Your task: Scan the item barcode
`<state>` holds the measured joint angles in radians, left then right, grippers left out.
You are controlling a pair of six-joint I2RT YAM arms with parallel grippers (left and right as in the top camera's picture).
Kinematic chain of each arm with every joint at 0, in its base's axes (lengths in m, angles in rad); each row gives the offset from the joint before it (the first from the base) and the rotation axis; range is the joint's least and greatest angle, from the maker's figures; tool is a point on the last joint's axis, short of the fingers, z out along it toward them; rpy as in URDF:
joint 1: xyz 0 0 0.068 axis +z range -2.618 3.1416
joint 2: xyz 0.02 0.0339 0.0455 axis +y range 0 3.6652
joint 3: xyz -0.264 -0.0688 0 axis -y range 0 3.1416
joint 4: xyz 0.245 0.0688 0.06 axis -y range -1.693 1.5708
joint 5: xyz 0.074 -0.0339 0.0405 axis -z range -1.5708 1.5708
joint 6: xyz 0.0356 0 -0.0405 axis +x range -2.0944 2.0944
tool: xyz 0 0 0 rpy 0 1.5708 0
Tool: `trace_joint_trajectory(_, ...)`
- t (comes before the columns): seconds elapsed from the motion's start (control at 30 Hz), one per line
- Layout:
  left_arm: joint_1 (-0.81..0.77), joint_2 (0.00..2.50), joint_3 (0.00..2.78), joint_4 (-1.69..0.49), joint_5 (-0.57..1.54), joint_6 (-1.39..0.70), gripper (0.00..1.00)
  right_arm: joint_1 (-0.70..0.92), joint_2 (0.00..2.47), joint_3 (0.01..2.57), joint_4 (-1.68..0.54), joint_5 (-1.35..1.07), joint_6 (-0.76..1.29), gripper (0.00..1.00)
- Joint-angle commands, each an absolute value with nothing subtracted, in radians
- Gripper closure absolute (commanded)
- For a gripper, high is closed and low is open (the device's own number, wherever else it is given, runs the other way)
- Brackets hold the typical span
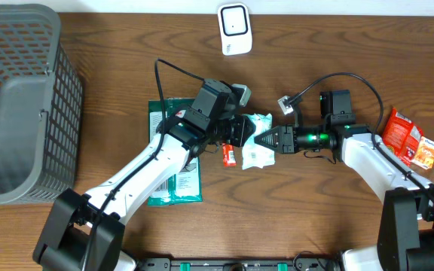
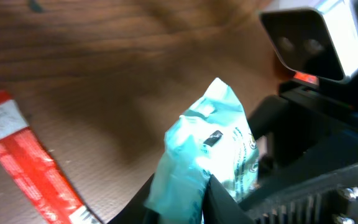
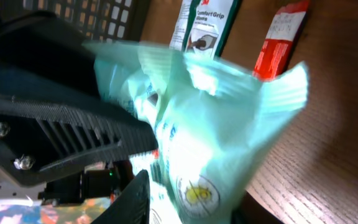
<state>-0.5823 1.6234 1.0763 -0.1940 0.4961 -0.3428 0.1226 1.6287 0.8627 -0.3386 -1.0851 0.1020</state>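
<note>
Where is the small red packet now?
In the overhead view, the small red packet lies on the table near the centre, just left of the pale green pouch and right of the green glove pack.

I see a red stick packet (image 1: 230, 155) lying flat on the wooden table (image 1: 315, 218), just beside the left fingers (image 1: 241, 129), on their base side. A green glove pack (image 1: 173, 177) lies behind those fingers, partly under the arm. A grey basket (image 1: 21, 105) stands well off to their left. Red and orange snack packs (image 1: 409, 137) lie well behind the right fingers (image 1: 266, 140).
</note>
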Motion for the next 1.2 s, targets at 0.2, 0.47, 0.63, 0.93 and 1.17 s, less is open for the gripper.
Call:
trace_joint_trajectory(0.2, -0.567, 1.631, 1.078, -0.189, 0.666, -0.337, 0.86, 0.128, 1.614, 0.863, -0.323, -1.147, 0.069, 0.77)
trace_joint_trajectory(0.47, -0.501, 1.631, 1.078, -0.189, 0.805, -0.337, 0.85, 0.128, 1.614, 0.863, -0.332, -1.228, 0.047, 0.94)
trace_joint_trajectory(0.63, -0.48, 1.631, 1.078, -0.179, 0.823, -0.332, 0.48, 0.128, 1.614, 0.863, -0.331, -1.237, 0.046, 0.99)
trace_joint_trajectory(0.93, -0.384, 1.631, 1.081, -0.166, 1.059, -0.328, 0.34, 0.078, 1.614, 0.863, -0.113, -1.304, 0.253, 0.99)
trace_joint_trajectory(1.17, -0.368, 1.631, 1.081, -0.167, 1.219, -0.252, 0.34, 0.072, 1.614, 0.863, 0.027, -1.304, 0.461, 0.99)
